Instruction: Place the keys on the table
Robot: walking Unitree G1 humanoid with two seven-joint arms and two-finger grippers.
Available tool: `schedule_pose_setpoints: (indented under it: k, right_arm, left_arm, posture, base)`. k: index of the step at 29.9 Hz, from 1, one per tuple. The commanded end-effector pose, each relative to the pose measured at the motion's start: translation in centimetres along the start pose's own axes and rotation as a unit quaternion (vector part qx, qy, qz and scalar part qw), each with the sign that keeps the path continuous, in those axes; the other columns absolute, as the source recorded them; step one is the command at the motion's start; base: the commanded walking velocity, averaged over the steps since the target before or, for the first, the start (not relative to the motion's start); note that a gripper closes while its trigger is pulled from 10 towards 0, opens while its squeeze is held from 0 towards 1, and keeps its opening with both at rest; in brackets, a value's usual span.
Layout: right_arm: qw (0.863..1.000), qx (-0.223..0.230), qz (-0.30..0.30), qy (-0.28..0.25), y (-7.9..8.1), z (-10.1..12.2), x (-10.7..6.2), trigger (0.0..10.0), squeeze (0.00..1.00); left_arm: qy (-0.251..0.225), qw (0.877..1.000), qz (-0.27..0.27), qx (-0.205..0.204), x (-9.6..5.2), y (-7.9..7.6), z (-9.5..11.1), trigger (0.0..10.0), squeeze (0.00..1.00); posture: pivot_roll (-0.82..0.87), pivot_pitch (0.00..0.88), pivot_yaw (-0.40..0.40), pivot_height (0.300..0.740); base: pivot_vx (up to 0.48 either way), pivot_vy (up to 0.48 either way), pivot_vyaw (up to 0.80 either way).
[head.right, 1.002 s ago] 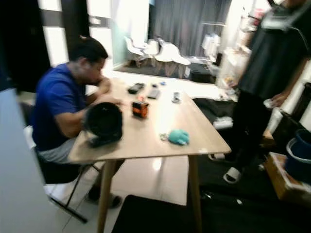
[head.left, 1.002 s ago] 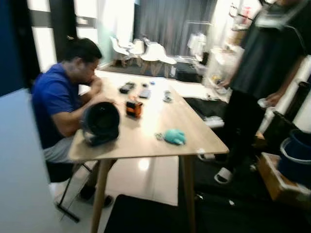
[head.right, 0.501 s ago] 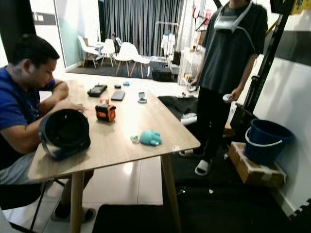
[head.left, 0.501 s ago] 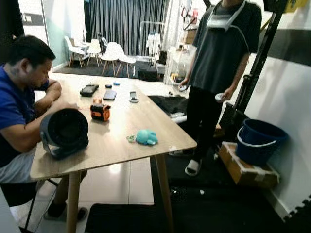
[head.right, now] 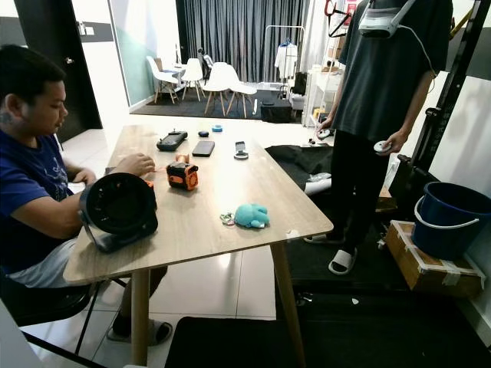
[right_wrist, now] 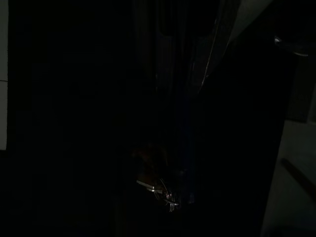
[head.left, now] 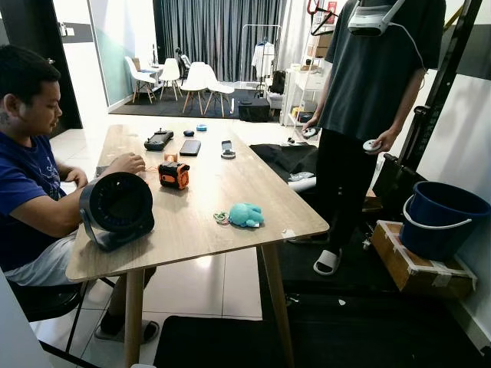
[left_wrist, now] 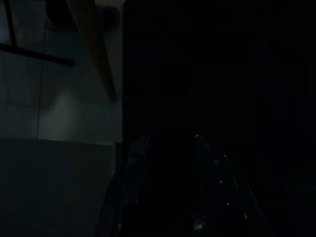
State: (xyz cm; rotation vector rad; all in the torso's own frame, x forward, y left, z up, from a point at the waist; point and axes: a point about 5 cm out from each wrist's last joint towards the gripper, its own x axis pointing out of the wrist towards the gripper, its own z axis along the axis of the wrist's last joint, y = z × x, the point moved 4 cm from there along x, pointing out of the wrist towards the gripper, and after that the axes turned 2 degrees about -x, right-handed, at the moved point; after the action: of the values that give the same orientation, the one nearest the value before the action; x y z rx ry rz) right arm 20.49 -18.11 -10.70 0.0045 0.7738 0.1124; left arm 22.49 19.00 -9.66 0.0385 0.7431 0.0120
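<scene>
Keys: in the right wrist view you see a small metallic glint, maybe a key ring (right_wrist: 160, 188), low down, beyond the tips of the dark fingers. It is too dark to be sure these are the keys, or that they are held.
Right gripper: the arm hangs in the shade. You cannot tell if its fingers are apart or together.
Left gripper (left_wrist: 168, 148): idle, pointing at the floor beside a table leg; its two fingers stand apart with nothing between them.
Table (head.left: 207, 230): wooden, in front of you and still some way off. On it stand a black round fan (head.left: 116, 208), an orange tape measure (head.left: 174, 175), a teal soft toy (head.left: 245, 215) with a small ring just beside it, and dark devices at the far end.
People: a seated person (head.left: 34, 184) rests a hand on the table by the tape measure; a standing person (head.left: 368, 100) is at the far right corner.
Risk one: if you release early, the keys fall on the floor mat.
Risk two: a swing of the arm near the seated person's hand may hit it.
Risk three: the near edge is narrow between fan and toy; a careless placement may push the toy off.
</scene>
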Motion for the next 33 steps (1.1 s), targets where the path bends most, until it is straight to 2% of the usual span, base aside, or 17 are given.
schedule_pose_setpoints:
  k: [1, 9, 26, 33]
  right_arm:
    - [1.000, -0.004, -0.001, -0.002, -0.05, -0.08, -0.09, 10.0, 0.00]
    - [1.000, -0.003, -0.004, -0.002, -0.20, -0.26, -0.21, 10.0, 0.00]
    - [1.000, -0.004, -0.002, 0.000, -0.08, -0.47, -0.28, 10.0, 0.00]
    - [1.000, -0.004, -0.002, -0.001, 0.04, -0.52, -0.28, 10.0, 0.00]
  left_arm:
    - [-0.007, 1.000, -0.005, 0.004, 0.05, -0.26, 0.33, 10.0, 0.00]
    - [-0.011, 1.000, -0.012, 0.005, 0.08, -0.57, 0.46, 10.0, 0.00]
    - [-0.011, 1.000, -0.016, 0.010, -0.02, -0.50, 0.38, 10.0, 0.00]
    - [-0.007, 1.000, -0.013, 0.008, 0.00, -0.31, 0.35, 10.0, 0.00]
  posture:
    - [0.06, 0.000, -0.011, 0.740]
    - [0.06, 0.000, -0.004, 0.740]
    - [0.06, 0.000, -0.004, 0.740]
    - [0.07, 0.000, 0.001, 0.740]
  base:
    - [0.000, 0.000, 0.00]
    - [0.000, -0.101, 0.00]
    - [0.000, -0.400, 0.00]
    - [0.000, 0.000, 0.00]
